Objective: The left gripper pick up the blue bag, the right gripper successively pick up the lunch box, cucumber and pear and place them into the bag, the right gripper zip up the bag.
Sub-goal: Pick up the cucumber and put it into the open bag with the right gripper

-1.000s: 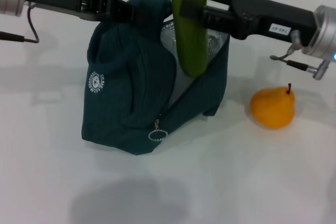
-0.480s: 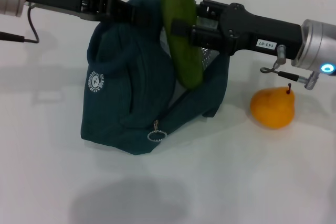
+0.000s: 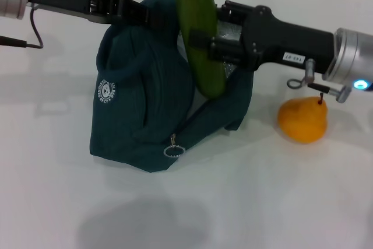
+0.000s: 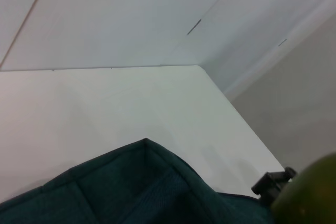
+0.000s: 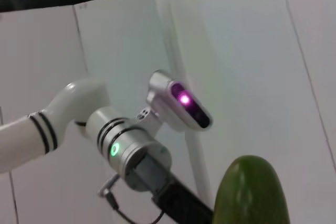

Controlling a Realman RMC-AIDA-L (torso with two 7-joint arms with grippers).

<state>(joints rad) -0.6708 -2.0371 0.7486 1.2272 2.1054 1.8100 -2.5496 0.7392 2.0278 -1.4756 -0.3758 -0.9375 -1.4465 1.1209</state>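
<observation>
The right gripper, fingers pinching the cucumber upright at upper centre, has dipped slightly over the last second, keeping it above the blue bag. The left gripper, upper left, fingers clamped on the bag's top, keeps it raised. Further lowering comes next; the pear waits on the counter at right.

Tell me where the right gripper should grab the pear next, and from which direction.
Grip the pear across its wide lower body, coming straight down from above with the fingers either side of the stem. It stands upright on the table, stem up, apart from the blue bag, so the top looks clear. The right gripper must first release the cucumber.
</observation>
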